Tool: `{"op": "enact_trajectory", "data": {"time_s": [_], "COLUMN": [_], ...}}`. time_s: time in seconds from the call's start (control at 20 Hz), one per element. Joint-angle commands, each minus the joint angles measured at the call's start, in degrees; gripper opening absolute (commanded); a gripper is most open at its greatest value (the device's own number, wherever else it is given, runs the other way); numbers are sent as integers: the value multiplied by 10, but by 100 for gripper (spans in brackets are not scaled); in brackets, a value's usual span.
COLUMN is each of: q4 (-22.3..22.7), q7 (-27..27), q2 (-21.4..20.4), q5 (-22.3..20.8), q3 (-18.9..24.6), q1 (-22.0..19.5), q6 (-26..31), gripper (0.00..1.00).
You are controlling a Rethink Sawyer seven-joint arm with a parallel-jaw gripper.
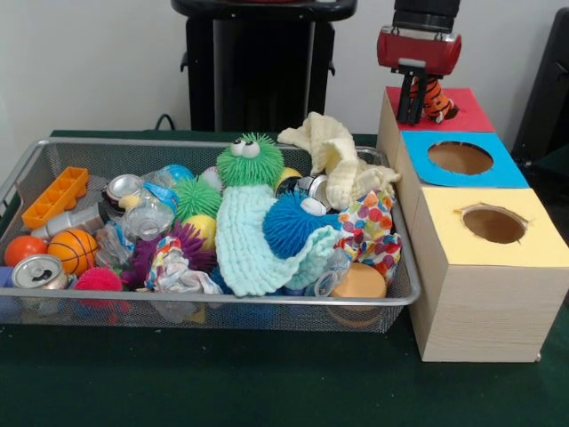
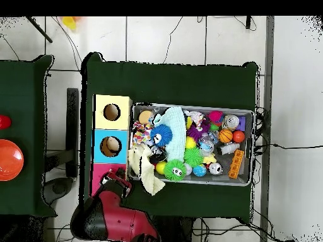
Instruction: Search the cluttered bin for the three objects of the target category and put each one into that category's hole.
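Gripper (image 1: pixel 416 105) hangs over the red-topped box (image 1: pixel 462 111), fingers pinched on a striped orange tiger toy (image 1: pixel 436 98) | toy sits between the fingers, just above the red top | blue-topped box (image 1: pixel 507 165) and yellow-topped box (image 1: pixel 533 249) lie nearer the camera | wire bin (image 1: pixel 402 294) of clutter off to the side
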Motion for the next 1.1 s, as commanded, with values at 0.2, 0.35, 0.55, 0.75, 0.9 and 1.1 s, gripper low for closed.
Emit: {"op": "enact_trajectory", "data": {"time_s": [0.2,0.35,0.55,0.75,0.9,1.1], "q4": [-4,-4,3,0,1,1], "q7": [102,102,106,103,102,107], "q2": [58,49,24,3,-12,-19], "q5": [-45,-46,-36,-23,-15,-3], "q3": [25,27,27,29,30,21], "q1": [-43,-42,-29,-21,-17,-2], "q6": [-67,-55,-26,8,33,43], "gripper": [0,0,0,0,0,100]}}
